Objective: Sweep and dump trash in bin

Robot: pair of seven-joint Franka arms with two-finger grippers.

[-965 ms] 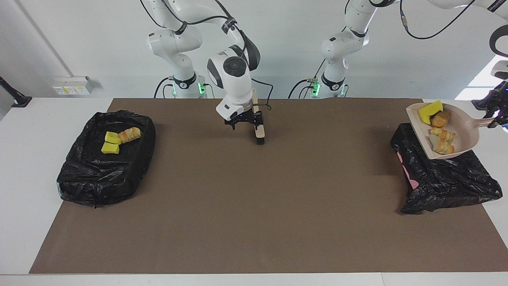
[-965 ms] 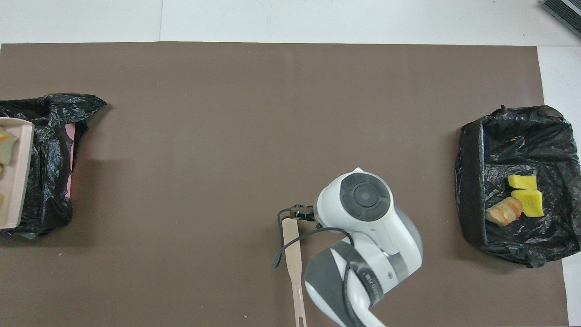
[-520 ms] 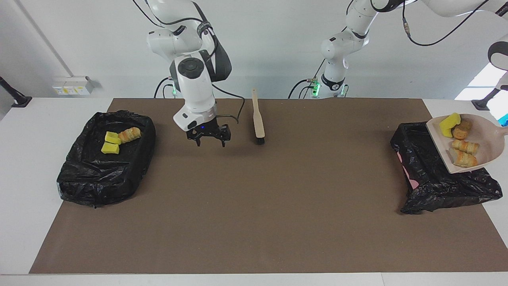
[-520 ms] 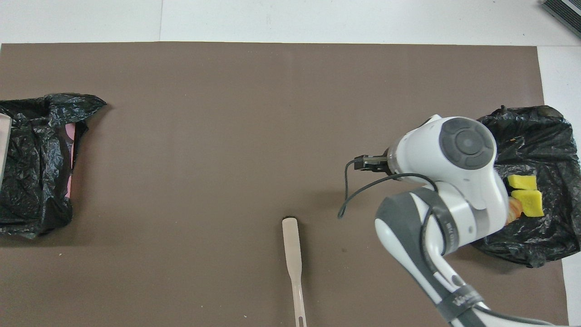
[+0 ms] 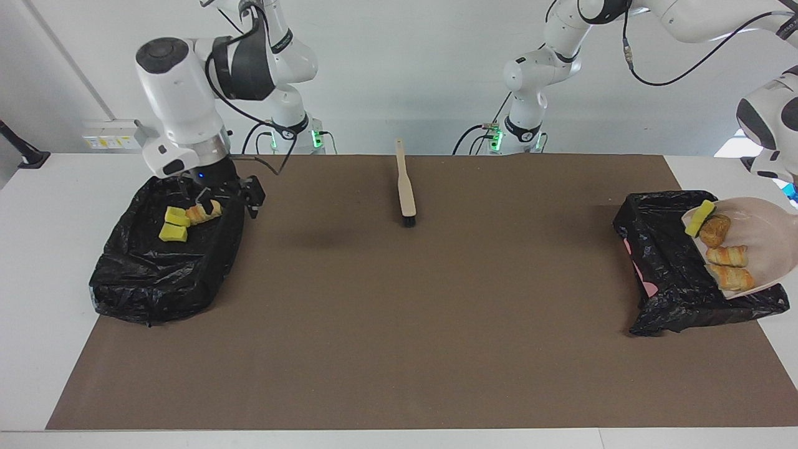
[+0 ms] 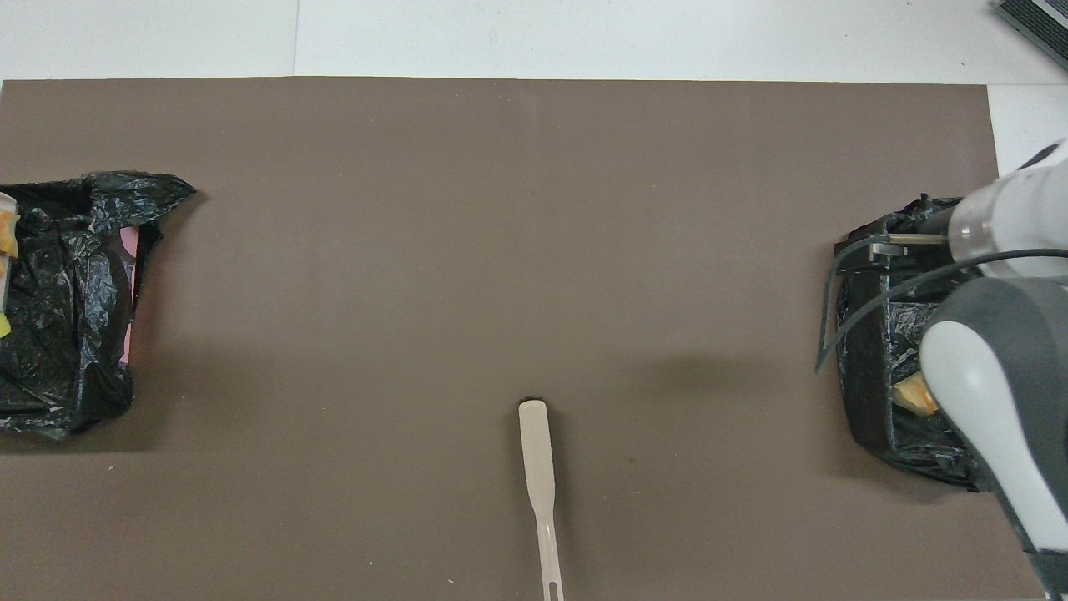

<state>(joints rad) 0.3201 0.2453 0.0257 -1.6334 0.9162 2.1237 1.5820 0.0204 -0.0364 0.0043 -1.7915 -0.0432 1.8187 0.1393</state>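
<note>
In the facing view, your right gripper (image 5: 219, 198) hangs with fingers spread over the black-lined bin (image 5: 124, 274) at its end of the table, where two yellow chunks and one bread piece (image 5: 204, 212) lie. The brush (image 5: 406, 190) rests on the brown mat (image 5: 399, 324). The tilted dustpan (image 5: 770, 240) carries four trash pieces (image 5: 726, 255) over the other bin (image 5: 661, 268); your left gripper is out of frame, clamped on its handle. From overhead, your right arm (image 6: 993, 367) covers most of its bin (image 6: 868, 409).
</note>
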